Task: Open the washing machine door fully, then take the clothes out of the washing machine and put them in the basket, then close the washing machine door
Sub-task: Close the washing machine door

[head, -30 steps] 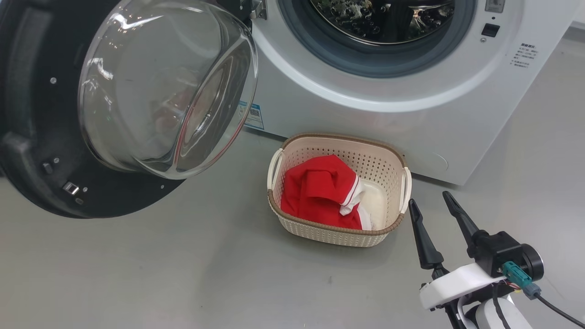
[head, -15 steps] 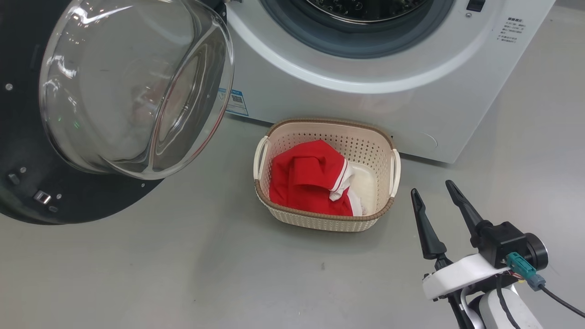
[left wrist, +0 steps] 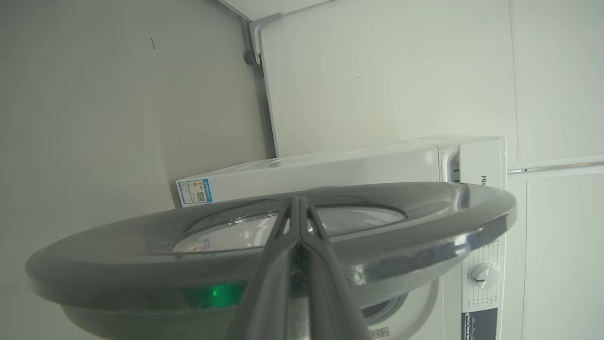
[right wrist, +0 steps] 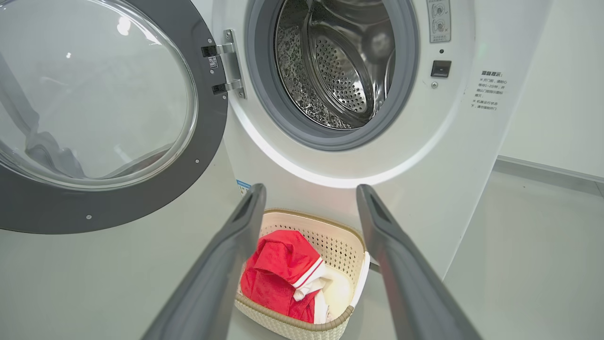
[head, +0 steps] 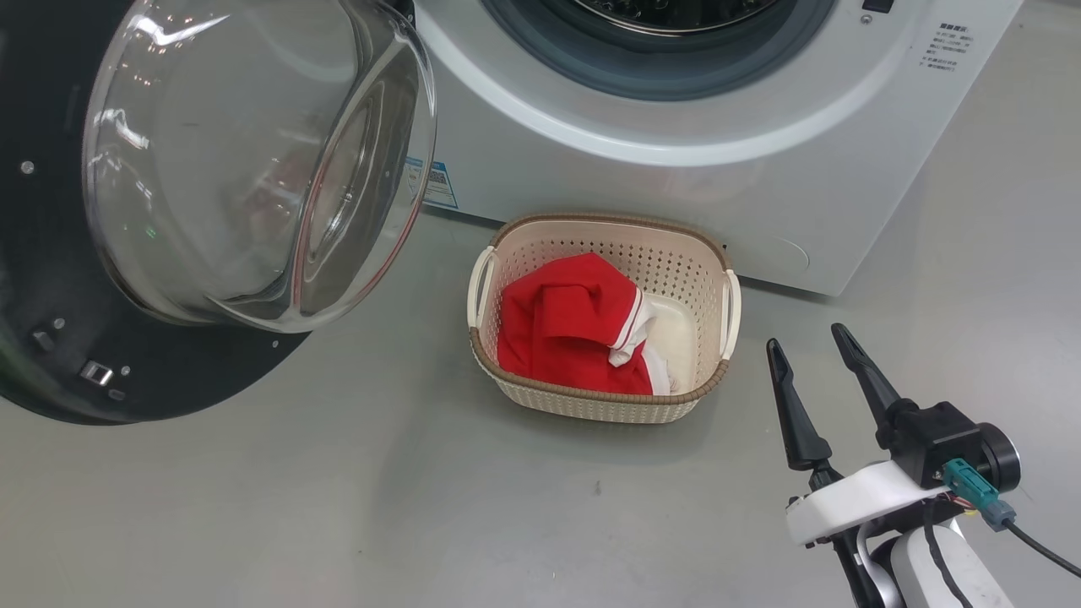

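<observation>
The washing machine door [head: 51,363] stands swung open at the left, its glass bowl [head: 253,160] bulging toward me. The white washing machine [head: 591,177] shows its steel drum [right wrist: 339,61] with nothing in it. On the floor in front sits the cream basket [head: 591,407] with the red clothes [head: 566,329] inside. My right gripper [head: 805,336] hangs open just right of the basket, holding nothing; in the right wrist view the right gripper [right wrist: 311,189] frames the basket [right wrist: 306,215] and clothes [right wrist: 278,269]. My left gripper [left wrist: 296,200] is shut, lying across the door's outer face [left wrist: 424,245].
Grey floor [head: 380,507] spreads in front of the basket and machine. A white wall [right wrist: 557,85] stands right of the machine. The door's hinge [right wrist: 229,66] is on the machine's left side. Control knob [left wrist: 481,276] sits on the machine's top panel.
The head camera has shifted, so the whole picture slid up and left. The right gripper stays open beside the basket. The door has moved a little; the basket and clothes hold their places.
</observation>
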### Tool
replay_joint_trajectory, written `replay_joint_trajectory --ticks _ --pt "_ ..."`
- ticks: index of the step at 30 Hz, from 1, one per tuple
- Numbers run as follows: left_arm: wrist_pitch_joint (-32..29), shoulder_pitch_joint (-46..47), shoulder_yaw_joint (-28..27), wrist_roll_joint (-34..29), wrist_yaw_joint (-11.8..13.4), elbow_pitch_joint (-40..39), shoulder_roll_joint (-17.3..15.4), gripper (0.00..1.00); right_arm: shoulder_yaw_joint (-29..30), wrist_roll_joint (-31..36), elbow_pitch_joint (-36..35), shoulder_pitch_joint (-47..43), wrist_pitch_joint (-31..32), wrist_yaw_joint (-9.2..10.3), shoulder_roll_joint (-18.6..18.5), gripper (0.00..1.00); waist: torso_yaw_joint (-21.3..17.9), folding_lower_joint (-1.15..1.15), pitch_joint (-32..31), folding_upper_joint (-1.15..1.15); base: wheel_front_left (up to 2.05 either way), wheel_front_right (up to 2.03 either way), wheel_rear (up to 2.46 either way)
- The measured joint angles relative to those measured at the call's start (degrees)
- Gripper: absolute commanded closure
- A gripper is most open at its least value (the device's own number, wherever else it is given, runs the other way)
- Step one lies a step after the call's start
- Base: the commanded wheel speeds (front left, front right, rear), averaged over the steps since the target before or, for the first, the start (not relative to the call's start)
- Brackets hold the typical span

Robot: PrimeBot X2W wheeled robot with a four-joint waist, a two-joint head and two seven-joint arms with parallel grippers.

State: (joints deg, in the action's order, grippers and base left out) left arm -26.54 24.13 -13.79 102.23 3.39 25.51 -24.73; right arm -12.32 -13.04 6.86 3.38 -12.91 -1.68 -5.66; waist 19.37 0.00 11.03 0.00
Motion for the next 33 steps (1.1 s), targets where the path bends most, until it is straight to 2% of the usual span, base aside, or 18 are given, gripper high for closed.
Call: replay_joint_trajectory --ticks 17,33 --pt "-16.4 -0.1 4.2 7.6 -6.1 -2.7 1.9 1.0 0.1 0.0 0.0 0.1 0.0 0.05 -0.2 0.0 0.8 0.0 0.2 0.0 0.0 0.0 0.0" --pt "-26.5 -1.4 7.8 10.5 -8.3 -8.9 2.7 1.0 -0.2 0.0 0.4 0.2 0.0 0.08 -0.1 0.0 0.0 0.0 -0.2 0.0 0.0 0.0 0.0"
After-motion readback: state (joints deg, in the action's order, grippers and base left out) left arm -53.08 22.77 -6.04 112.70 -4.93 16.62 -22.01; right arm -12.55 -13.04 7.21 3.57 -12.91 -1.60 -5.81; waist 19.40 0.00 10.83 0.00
